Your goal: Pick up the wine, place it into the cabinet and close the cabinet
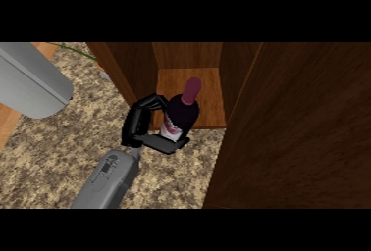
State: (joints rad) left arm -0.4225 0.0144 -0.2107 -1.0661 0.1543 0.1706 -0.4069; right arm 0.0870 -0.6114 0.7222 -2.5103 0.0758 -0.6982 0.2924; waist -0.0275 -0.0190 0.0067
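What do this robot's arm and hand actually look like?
Only the left forearm shows: a smooth grey casing, rounded, narrowing to the wrist, with faint darker marks on top. The left hand is all black, with slim fingers and a thicker thumb. No cables or sleeves are visible.

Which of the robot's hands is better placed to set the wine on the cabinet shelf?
Left: the left hand is curled round the wine bottle at the cabinet shelf; no right hand shows.
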